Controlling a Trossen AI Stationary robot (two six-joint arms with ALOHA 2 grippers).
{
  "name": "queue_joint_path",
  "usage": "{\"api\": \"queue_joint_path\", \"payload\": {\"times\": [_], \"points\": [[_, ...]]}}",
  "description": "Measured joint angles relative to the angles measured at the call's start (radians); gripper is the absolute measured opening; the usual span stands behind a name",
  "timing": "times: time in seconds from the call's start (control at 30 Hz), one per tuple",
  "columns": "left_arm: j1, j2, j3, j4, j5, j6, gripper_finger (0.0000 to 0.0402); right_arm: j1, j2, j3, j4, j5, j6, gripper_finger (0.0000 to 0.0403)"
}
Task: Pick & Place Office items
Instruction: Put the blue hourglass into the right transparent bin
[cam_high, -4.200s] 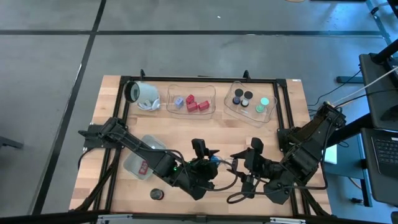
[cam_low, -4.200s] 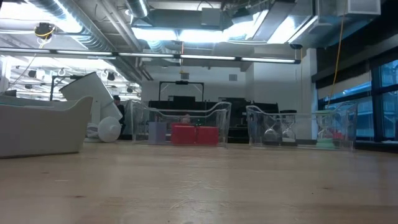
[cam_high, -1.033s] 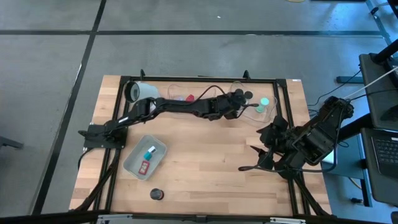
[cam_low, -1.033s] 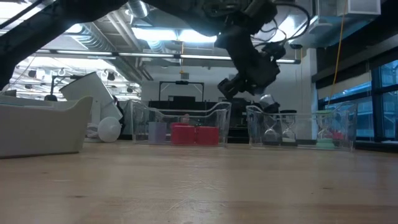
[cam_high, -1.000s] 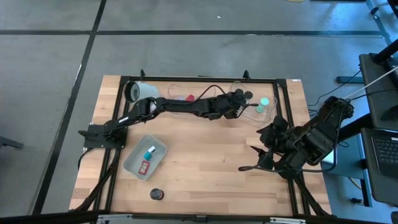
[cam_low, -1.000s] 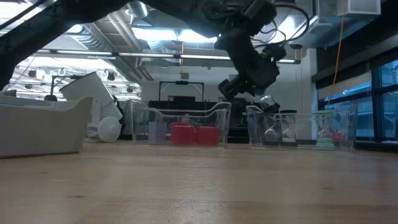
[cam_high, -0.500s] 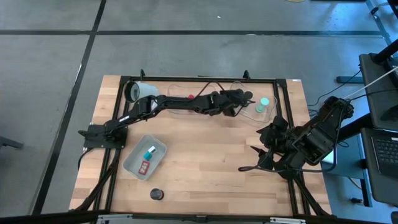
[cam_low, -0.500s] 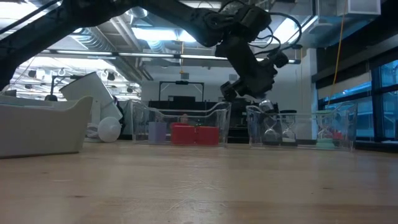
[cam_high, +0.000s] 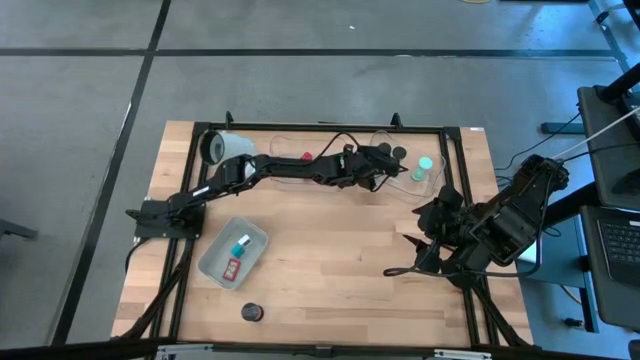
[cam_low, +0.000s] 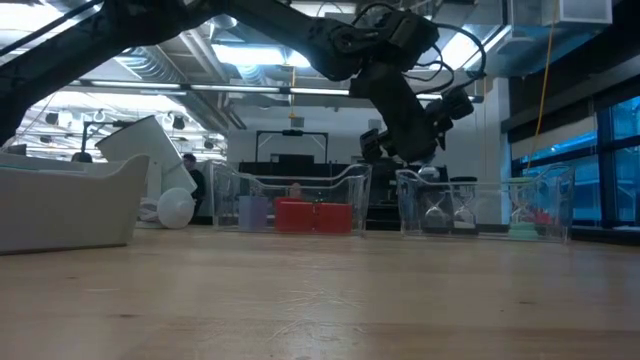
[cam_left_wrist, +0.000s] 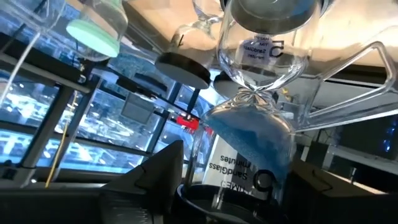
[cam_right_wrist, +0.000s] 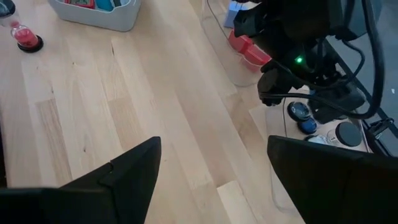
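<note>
Now the left gripper (cam_high: 383, 160) reaches into the clear tray (cam_high: 432, 183) of sand timers (cam_high: 399, 153).

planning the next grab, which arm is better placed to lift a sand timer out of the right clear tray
Left. The left gripper is already over the clear tray, with a blue sand timer between its fingers; the right gripper waits apart, nearer the table's front.

One camera looks straight down; another sits level on the surface (cam_high: 330, 250); both share the clear trays (cam_low: 480, 205).
</note>
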Motion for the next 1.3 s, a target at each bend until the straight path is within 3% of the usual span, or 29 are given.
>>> {"api": "queue_joint_path", "payload": {"times": [0.73,1.3], "points": [[0.003,0.044,0.001,0.041,0.043,0.061,0.0198,-0.018,0.0,0.0,0.0,0.011,0.001,0.0297],[0.007,0.044,0.001,0.042,0.048,-0.04,0.0205,-0.04,0.0,0.0,0.0,0.022,-0.022,0.0297]]}}
